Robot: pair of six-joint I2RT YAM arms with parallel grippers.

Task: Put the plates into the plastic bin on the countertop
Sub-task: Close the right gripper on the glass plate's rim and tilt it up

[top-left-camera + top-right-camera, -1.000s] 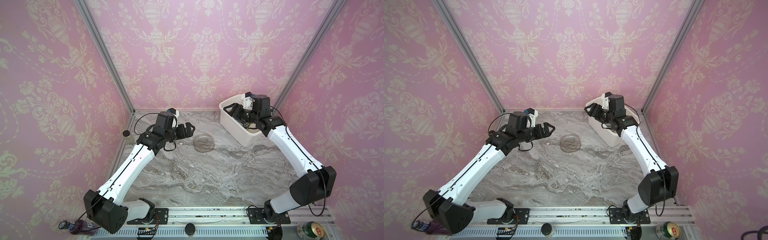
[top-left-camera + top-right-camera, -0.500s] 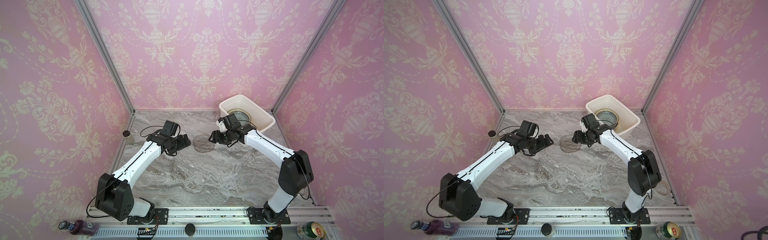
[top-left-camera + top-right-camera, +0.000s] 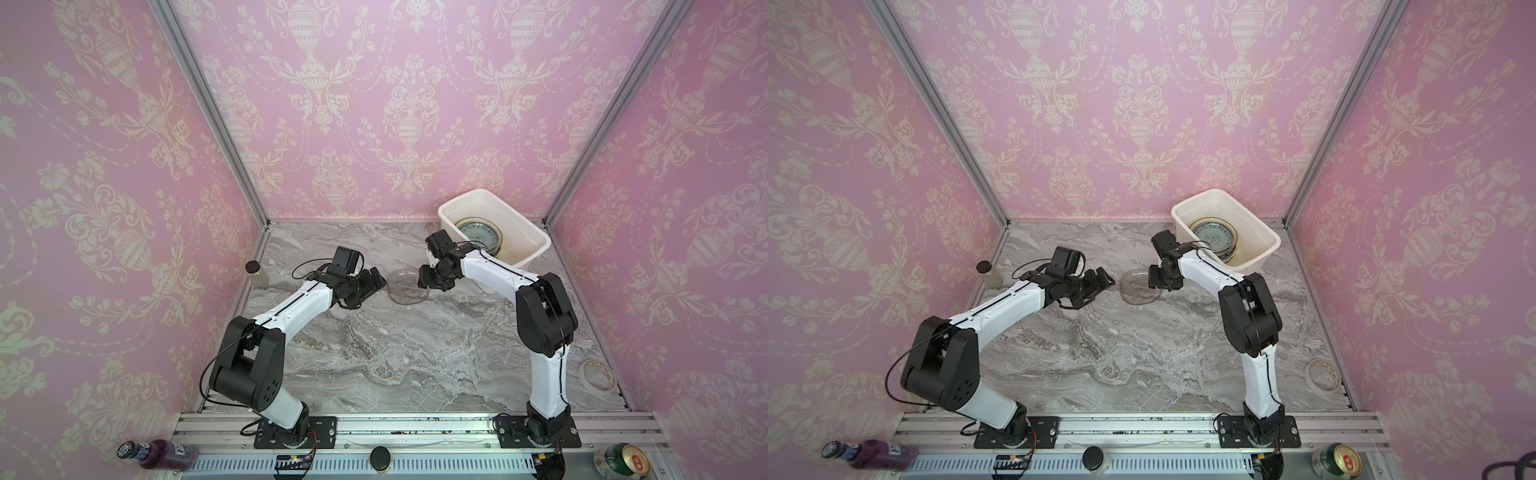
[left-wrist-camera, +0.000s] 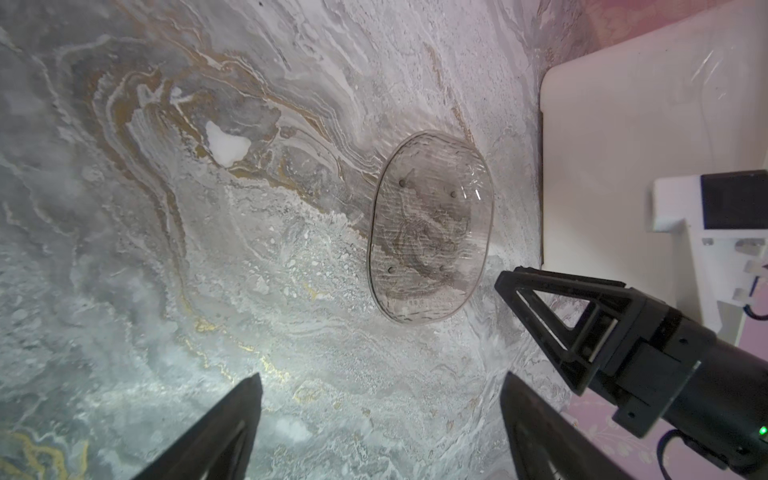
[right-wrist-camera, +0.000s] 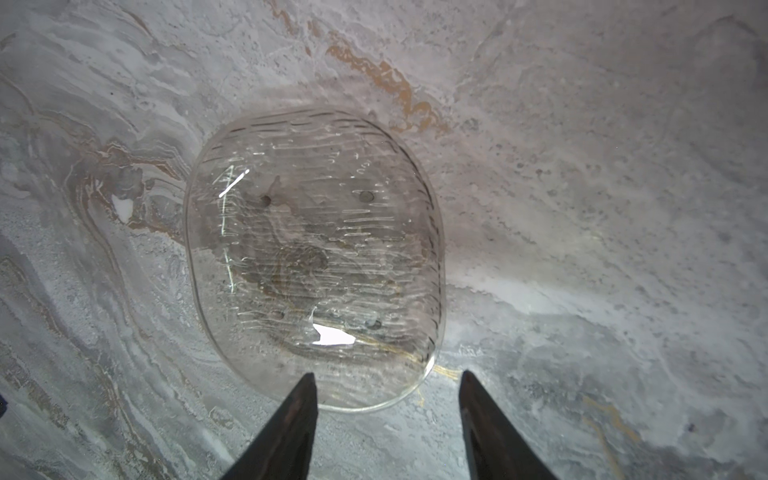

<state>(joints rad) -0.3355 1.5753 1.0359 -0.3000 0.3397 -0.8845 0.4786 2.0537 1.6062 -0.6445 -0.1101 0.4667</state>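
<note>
Swings right tool [image 5: 386,374] from plastic bin [image 3: 519,226] to glass plate [image 5: 316,257], apart; holds left tool [image 4: 381,376] apart too. Shows teal plate [image 3: 478,237] only in top views.

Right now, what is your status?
Left end effector open, empty. Right end effector open at rim of clear glass plate, flat on countertop. Nothing blocking.

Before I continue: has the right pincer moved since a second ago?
Yes: the right pincer has swung away from the plastic bin to the rim of the glass plate.

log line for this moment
left gripper open | right gripper open at glass plate edge | teal plate in plastic bin
</note>
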